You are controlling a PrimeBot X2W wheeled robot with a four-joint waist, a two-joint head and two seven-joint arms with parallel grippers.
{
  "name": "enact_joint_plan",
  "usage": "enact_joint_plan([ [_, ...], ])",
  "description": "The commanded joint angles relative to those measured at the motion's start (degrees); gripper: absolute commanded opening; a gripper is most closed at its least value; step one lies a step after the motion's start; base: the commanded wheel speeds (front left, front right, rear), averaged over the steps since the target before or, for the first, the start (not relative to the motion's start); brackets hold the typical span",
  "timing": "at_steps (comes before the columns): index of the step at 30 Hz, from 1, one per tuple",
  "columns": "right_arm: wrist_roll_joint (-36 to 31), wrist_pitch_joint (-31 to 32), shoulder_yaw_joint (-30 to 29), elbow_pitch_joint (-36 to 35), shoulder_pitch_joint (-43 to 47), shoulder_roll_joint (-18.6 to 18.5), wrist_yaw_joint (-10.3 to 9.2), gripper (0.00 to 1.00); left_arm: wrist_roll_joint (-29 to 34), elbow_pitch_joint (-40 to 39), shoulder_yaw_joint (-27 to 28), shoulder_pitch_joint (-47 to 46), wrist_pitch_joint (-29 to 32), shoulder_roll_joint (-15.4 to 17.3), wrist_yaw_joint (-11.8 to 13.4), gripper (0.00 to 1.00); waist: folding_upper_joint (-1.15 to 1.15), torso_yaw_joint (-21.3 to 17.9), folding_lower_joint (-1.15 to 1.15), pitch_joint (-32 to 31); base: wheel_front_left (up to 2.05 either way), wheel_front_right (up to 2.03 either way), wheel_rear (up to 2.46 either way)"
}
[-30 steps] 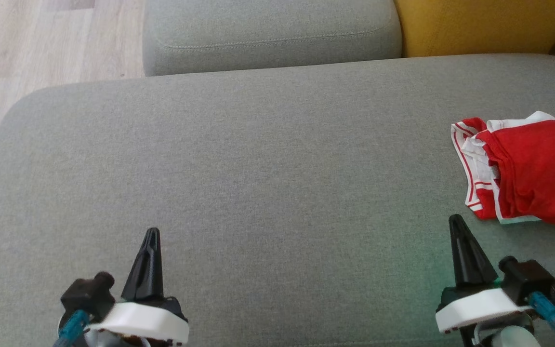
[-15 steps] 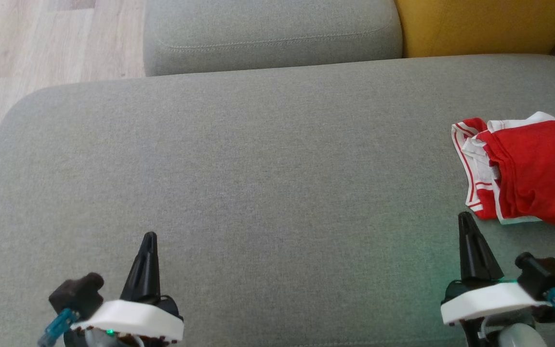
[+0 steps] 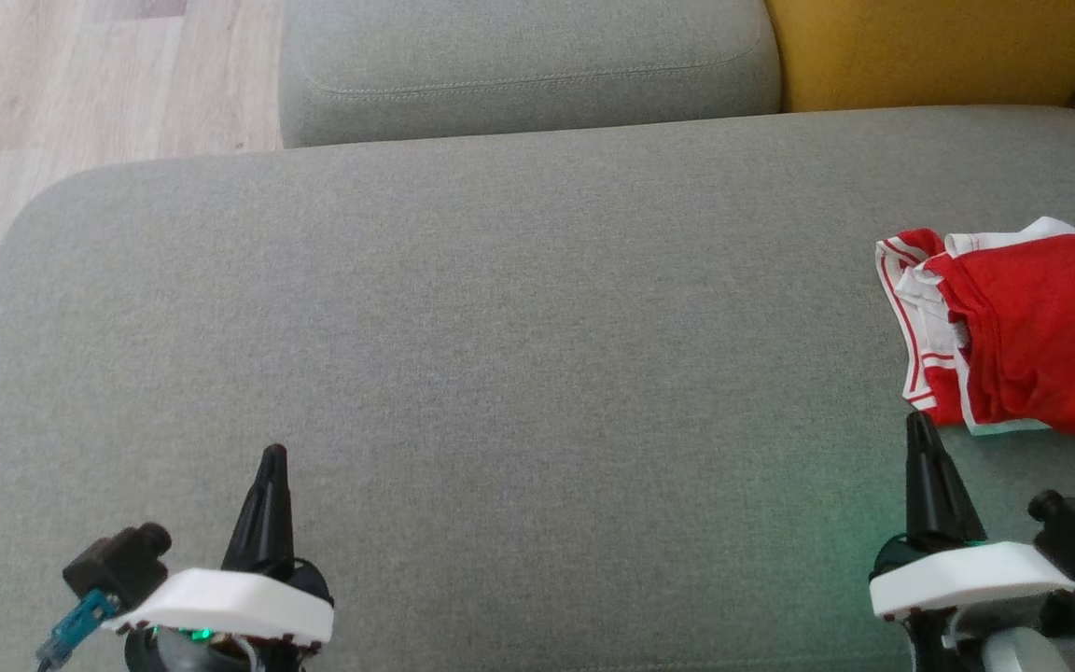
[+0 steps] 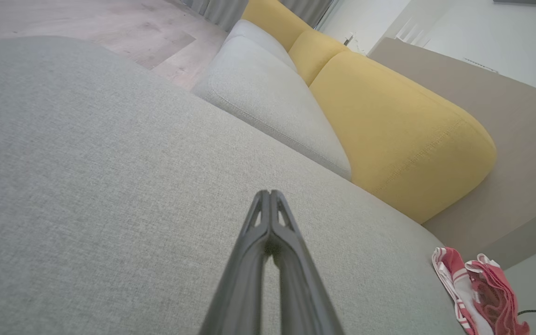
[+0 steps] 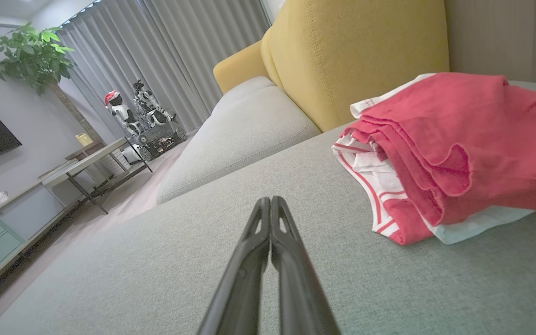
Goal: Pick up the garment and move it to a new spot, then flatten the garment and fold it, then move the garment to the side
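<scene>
The folded red cloth garment with white-striped trim (image 3: 1041, 327) seems light and limp (pinch the layered trimmed edge); left gripper (image 3: 272, 455) and right gripper (image 3: 918, 420) are pressed together, empty.

- Seat cushion (image 3: 500, 327): grey fabric, broad and flat.
- Garment (image 3: 1032, 327): red with white trim, folded in a loose bundle, lying at the cushion's right edge.
- Left tool (image 3: 272, 457): lower left, fingers pressed together, empty.
- Right tool (image 3: 918, 422): lower right, fingers pressed together, tip just beside the garment's near corner.
- Back cushion (image 3: 528, 56): grey, top centre.
- Yellow cushion (image 3: 929, 47): top right.
- Wooden floor (image 3: 52, 75): upper left.
</scene>
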Motion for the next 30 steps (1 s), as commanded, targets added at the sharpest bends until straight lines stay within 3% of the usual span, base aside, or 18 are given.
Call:
enact_joint_plan([
  [1,1.77,0.27,-0.16,-1.48,-3.09,-0.95,0.03,0.00,-1.36,-1.51,1.13,-3.03,0.33,0.74,-0.39,0.00,0.00,0.01,0.00,0.00,0.00,0.00,0.00],
  [30,22.94,4.67,-1.48,-1.03,-4.54,-1.34,0.05,0.00,-19.26,0.63,4.46,-5.24,4.75,1.20,-2.35,0.00,0.00,0.18,0.00,-0.02,0.00,0.00,0.00],
])
